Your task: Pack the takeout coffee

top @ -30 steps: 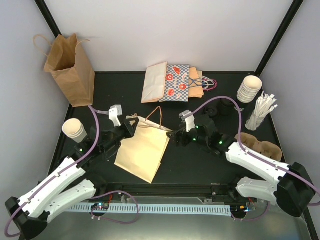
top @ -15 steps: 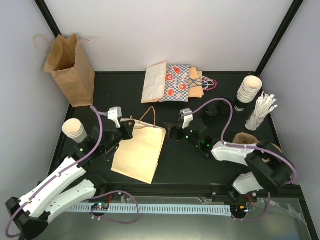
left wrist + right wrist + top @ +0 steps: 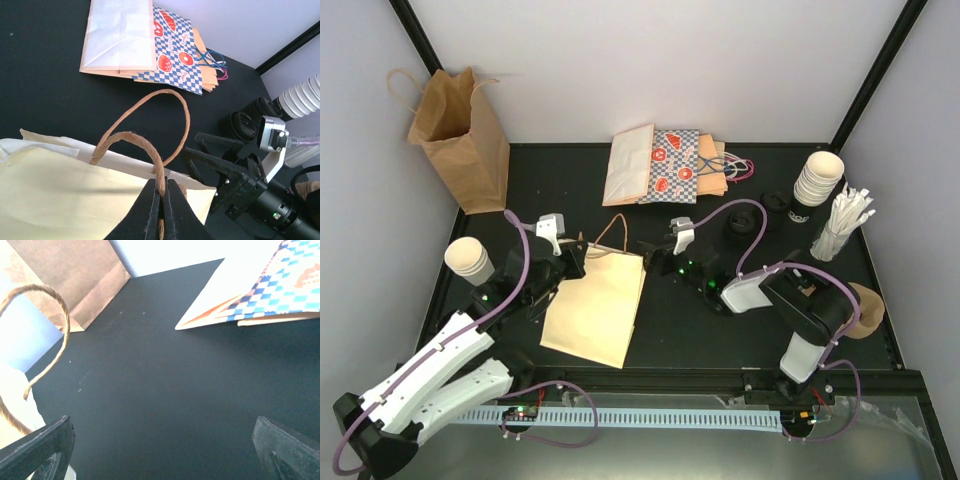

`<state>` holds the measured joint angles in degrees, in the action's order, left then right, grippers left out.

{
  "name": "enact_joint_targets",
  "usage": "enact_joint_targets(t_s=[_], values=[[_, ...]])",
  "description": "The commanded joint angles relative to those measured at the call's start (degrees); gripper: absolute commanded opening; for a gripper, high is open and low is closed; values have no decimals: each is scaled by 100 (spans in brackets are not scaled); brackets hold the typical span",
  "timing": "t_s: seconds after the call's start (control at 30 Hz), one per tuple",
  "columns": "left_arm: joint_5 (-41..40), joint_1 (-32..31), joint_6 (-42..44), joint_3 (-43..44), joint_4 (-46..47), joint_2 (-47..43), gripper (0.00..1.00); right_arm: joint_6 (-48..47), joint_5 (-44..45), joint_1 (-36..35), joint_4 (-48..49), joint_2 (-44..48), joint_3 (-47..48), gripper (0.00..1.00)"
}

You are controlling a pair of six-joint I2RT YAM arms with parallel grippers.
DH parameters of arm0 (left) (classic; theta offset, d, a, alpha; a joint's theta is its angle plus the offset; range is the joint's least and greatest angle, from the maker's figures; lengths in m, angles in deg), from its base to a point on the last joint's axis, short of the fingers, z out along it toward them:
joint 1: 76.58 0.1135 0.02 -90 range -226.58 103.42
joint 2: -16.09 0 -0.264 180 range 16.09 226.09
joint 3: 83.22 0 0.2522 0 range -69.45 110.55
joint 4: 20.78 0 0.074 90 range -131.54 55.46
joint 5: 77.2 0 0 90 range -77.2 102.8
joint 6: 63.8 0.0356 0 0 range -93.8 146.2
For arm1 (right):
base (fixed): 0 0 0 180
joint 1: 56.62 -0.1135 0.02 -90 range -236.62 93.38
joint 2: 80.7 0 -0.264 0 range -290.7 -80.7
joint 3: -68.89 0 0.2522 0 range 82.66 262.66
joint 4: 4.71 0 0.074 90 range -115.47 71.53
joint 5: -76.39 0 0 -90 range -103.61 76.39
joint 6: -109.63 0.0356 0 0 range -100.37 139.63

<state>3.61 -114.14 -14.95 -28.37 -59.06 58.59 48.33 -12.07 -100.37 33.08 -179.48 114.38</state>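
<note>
The takeout coffee cups stand in two stacks: one at the table's left edge, one at the back right, the latter also showing in the left wrist view. A cream handled paper bag is held up by its handle between the arms. My left gripper is shut on its near twisted-paper handle, right at the bag's mouth. My right gripper hovers just right of the bag's mouth, jaws wide open and holding nothing; its fingers frame bare black table, with the bag's far handle at the left.
An upright brown paper bag stands open at the back left. Flat folded bags, one checkered blue, lie at the back centre. White sticks, black lids and a brown cup carrier sit at the right.
My right arm has folded back and its gripper has swung left toward the bag's mouth, opening fully. The cream bag has slid slightly left with my left gripper.
</note>
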Motion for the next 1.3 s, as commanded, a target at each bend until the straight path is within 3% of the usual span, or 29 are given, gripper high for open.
enact_joint_targets(t_s=[0.0, 0.47, 0.93, 1.27], values=[[-160, 60, 189, 210, -165, -4, 2, -51, 157, -34, 448, -148, 318, 100], [-164, 137, 291, 238, -190, 106, 2, -478, 115, -4, 342, -522, 720, 100], [-90, 310, 542, 389, -101, 426, 1, -578, -739, 609, 129, -928, 1345, 100], [922, 777, 1154, 1016, 165, 1218, 1, -644, -1189, 742, -89, -597, 1370, 100]])
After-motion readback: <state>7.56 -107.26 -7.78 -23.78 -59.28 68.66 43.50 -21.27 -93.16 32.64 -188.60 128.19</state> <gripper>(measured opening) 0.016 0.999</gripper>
